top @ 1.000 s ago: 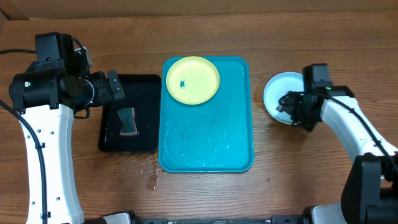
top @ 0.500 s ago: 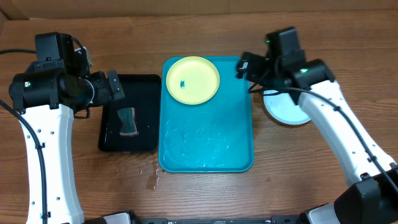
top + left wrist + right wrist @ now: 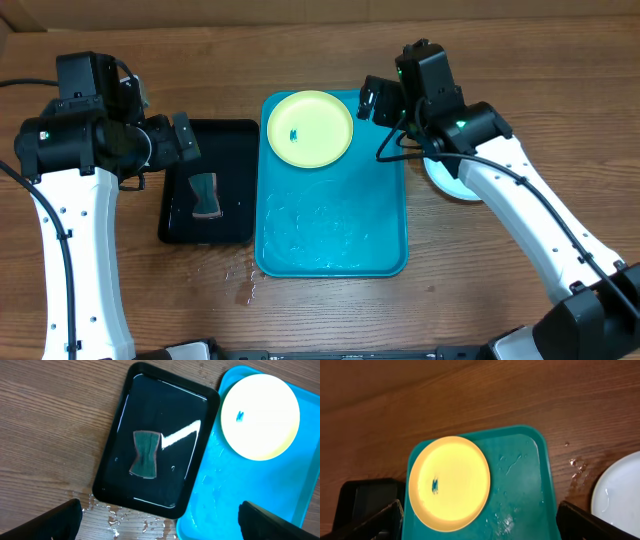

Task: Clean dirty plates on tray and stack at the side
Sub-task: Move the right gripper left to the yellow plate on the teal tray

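When you look down from above, the wooden table (image 3: 450, 300) fills the whole view, and the two white arms reach in from its left and right sides. The left gripper (image 3: 184, 140) hangs over the far left part of the black tray (image 3: 232, 150). In its wrist view the two fingers stand far apart at the lower corners with nothing between them, so it is released. The right gripper (image 3: 372, 100) hovers over the far right corner of the blue tray (image 3: 330, 220), and its fingers are also spread wide and hold nothing. The blue tray lies in the middle of the table and its floor is wet. Just beside it on the left lies the smaller black tray, shiny with water. You find the yellow plate (image 3: 318, 128) lying flat at the far end of the blue tray. The pale plate (image 3: 452, 186) lies on the table to the right of the blue tray, and the right arm covers part of it. A dark green sponge (image 3: 205, 196) lies inside the black tray. Some water drops (image 3: 244, 284) sit on the wood near the front left corner of the blue tray. The smallest thing is a blue smudge (image 3: 294, 134) on the yellow plate, a little left of its centre.
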You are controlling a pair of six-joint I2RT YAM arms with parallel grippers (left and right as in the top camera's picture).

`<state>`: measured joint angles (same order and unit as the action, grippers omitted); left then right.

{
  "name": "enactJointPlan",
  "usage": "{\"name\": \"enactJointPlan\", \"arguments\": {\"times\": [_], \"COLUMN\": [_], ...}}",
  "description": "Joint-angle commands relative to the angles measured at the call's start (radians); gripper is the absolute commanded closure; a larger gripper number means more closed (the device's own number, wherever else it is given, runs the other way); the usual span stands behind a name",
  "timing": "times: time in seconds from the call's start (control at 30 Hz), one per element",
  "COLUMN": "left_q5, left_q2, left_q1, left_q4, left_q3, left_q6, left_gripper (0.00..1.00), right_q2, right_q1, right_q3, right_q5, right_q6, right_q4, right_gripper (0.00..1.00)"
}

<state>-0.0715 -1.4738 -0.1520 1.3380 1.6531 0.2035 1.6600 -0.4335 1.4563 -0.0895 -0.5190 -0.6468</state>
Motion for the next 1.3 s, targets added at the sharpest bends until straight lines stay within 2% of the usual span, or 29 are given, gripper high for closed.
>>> {"name": "enactJointPlan", "arguments": {"times": [0.0, 0.63, 0.73, 1.03, 1.17, 1.27], "left_q5": [0.001, 0.001, 0.001, 0.001, 0.001, 0.001], "left_q2": [-0.003, -0.003, -0.003, -0.003, -0.003, -0.003], "left_q1": [-0.001, -0.001, -0.001, -0.001, -0.001, -0.001], "left_q4": [-0.003, -0.003, -0.003, -0.003, -0.003, -0.003], "left_q3": [0.011, 0.011, 0.011, 0.011, 0.011, 0.011], "left_q6": [0.003, 0.003, 0.002, 0.003, 0.003, 0.003], "left_gripper": [0.0, 0.0, 0.0, 0.0, 0.0, 0.0], "right_q2": [0.056, 0.339, 0.368, 0.447, 0.45, 0.45], "right_q1": [-0.001, -0.001, -0.002, -0.004, -0.01, -0.017], "right_q3": [0.016, 0.016, 0.016, 0.016, 0.016, 0.016], "right_q5": [-0.023, -0.022, 0.014, 0.069, 0.069, 0.069], "right_q6": [0.004, 0.004, 0.003, 0.003, 0.003, 0.003], "right_q4": [0.027, 0.157, 0.182, 0.234, 0.24, 0.246], "right_gripper": [0.0, 0.0, 0.03, 0.27, 0.49, 0.53]}}
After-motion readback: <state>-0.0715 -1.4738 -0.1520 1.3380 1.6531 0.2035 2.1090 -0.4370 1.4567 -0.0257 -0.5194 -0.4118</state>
